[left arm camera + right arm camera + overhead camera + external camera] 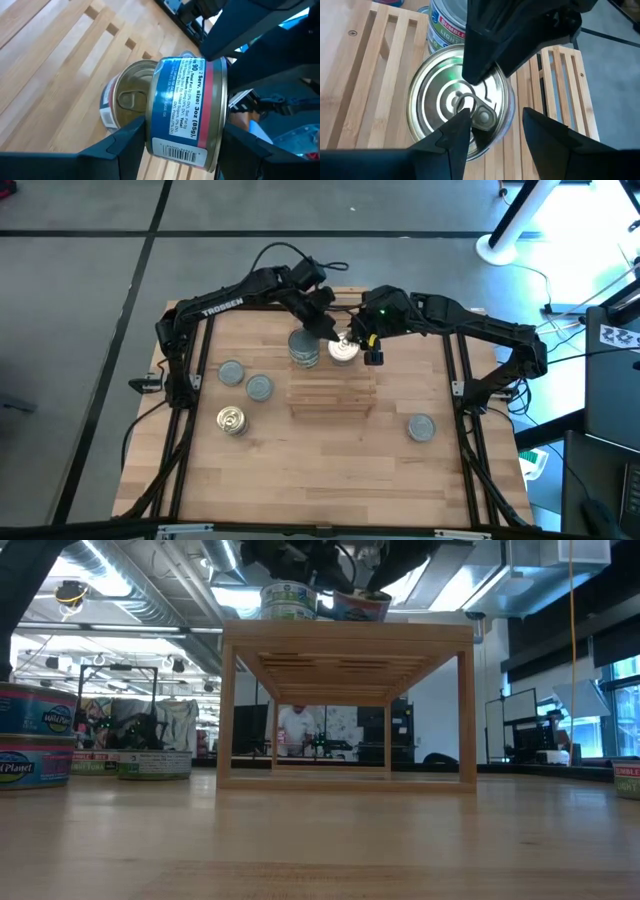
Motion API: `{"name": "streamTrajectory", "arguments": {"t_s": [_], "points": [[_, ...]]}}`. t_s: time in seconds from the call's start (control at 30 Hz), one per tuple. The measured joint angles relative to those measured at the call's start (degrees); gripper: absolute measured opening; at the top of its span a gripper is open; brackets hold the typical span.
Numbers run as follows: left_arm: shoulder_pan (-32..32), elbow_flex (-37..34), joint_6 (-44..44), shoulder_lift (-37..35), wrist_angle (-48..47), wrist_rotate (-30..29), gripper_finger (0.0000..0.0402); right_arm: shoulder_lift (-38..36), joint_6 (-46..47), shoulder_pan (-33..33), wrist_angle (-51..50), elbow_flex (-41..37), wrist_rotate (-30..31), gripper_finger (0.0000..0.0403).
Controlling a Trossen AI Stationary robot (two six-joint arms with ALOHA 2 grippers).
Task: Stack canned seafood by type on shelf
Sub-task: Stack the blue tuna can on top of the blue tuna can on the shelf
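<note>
The shelf point(330, 392), a light slatted rack, stands mid-table. On its far left part stands a stack of cans point(303, 348). Beside that stack my left gripper point(330, 332) is shut on a blue-and-pink-labelled can with a shiny silver ring-pull top point(445, 100), tilted over the slats point(360, 606). My right gripper point(492, 120) hovers open just above and to the right of that can, touching nothing. Two grey-topped cans point(231, 372) point(260, 387) and a golden one point(231, 420) sit flat on the table to the left, and a grey one point(421, 427) to the right. My left gripper pinches the can across its two flat faces. One finger point(485, 55) lies on the silver top point(442, 85); the other is under the bottom, hidden by the can. The fingers slant down from the far left. The label wall point(180, 100) faces the wrist. The can is tilted; whether its lower edge touches the slats I cannot tell.
The shelf's near and right slats point(345, 402) are bare. Dark arm frames run along both sides of the table point(180, 380) point(470, 395). In the low view, cans stand at the left point(35, 735) and at the right edge point(627, 778).
</note>
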Motion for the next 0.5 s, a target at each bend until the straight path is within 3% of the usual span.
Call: {"name": "streamTrajectory", "arguments": {"t_s": [0.2, 0.5], "points": [[-0.79, -0.04, 1.63, 0.04, 0.32, -0.69, 0.0210, 0.24, 0.14, 0.04, 0.02, 0.00, -0.37, 0.0182], [-0.84, -0.08, -3.24, 0.13, 0.37, -1.31, 0.0210, 0.26, 0.55, 0.04, -0.46, 0.00, -0.20, 0.0182]]}}
